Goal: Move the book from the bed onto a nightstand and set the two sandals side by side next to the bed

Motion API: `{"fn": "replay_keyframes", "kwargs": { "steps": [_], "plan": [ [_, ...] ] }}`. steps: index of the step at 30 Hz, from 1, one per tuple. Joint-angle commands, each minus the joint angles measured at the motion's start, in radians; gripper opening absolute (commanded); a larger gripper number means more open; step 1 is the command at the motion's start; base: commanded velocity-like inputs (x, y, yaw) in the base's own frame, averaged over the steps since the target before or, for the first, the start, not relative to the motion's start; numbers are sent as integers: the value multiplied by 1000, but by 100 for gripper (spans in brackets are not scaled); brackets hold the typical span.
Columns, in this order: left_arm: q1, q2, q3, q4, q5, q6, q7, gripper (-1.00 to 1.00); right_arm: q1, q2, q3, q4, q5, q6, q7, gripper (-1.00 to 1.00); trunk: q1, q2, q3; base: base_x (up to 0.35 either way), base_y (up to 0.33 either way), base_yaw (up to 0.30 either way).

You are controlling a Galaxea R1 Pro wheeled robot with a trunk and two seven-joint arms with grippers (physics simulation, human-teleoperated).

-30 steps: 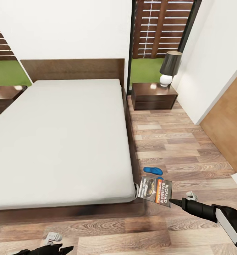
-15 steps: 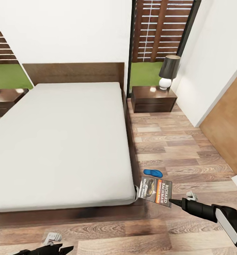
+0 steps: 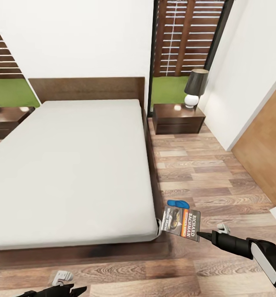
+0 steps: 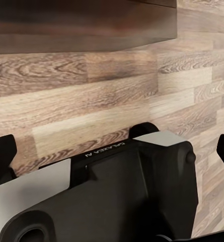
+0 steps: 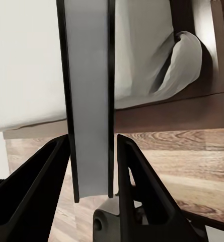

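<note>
My right gripper is shut on the book, a dark cover with an orange band, held above the floor just off the bed's near right corner. In the right wrist view the book's grey edge stands upright between the two black fingers. A blue sandal lies on the floor beside the bed, partly behind the book. One dark nightstand stands right of the headboard, another nightstand at the far left. My left gripper hangs low at the bed's foot, open.
A black-shaded lamp with a white base occupies the back of the right nightstand's top. A white wall and a brown panel bound the floor strip on the right. The bed's dark frame runs close to the left gripper.
The whole view has shifted, so the camera has moved. The sandal now sits closer to the book's top edge in the picture. The right gripper still holds the book the same way.
</note>
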Motion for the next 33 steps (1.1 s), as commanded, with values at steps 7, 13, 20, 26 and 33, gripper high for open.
{"fn": "replay_keyframes", "kwargs": {
  "steps": [7,13,20,26,33],
  "plan": [
    [-1,0,8,-1,-9,2,-5,100,0,0,-1,0,-2,5,1,-100,0,-1,10,0,0,0],
    [-1,-1,8,-1,-9,2,-5,100,0,0,-1,0,-2,5,0,-100,0,-1,20,0,0,0],
    [-1,-1,8,-1,-9,2,-5,100,0,0,-1,0,-2,5,1,-100,0,-1,31,0,0,0],
    [-1,-1,8,-1,-9,2,-5,100,0,0,-1,0,-2,5,0,-100,0,-1,40,0,0,0],
    [-1,-1,8,-1,-9,2,-5,100,0,0,-1,0,-2,5,1,-100,0,-1,52,0,0,0]
  ]
}}
